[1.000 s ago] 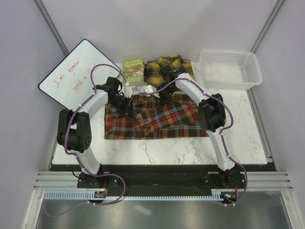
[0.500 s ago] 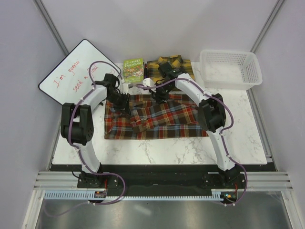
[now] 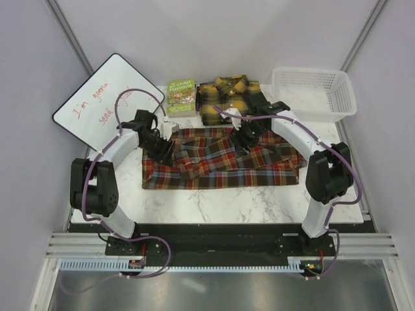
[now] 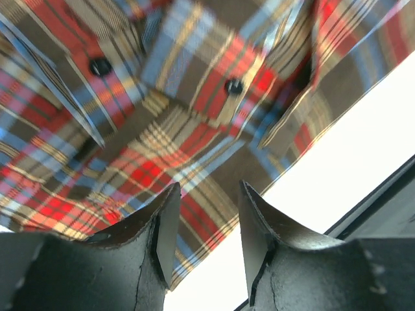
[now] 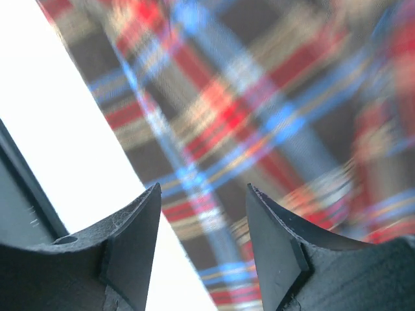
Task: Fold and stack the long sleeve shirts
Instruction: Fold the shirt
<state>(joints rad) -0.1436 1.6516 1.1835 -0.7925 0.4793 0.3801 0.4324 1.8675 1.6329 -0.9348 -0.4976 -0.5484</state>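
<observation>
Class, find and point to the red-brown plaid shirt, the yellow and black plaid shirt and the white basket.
red-brown plaid shirt [image 3: 220, 170]: top external view, middle of its body.
yellow and black plaid shirt [image 3: 217, 102]: top external view, front below the collar.
white basket [image 3: 348, 94]: top external view, right wall.

Marble table [image 3: 246, 201]: red-brown shirt [image 3: 220, 165], yellow shirt [image 3: 224, 98], book [image 3: 181, 96], basket [image 3: 312, 70], whiteboard [image 3: 97, 97].

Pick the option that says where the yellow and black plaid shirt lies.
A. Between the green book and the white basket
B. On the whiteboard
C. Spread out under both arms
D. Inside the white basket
A: the top view shows the yellow and black shirt lying with the green book beside it on the left and the white basket on its right, outside the basket.
</observation>
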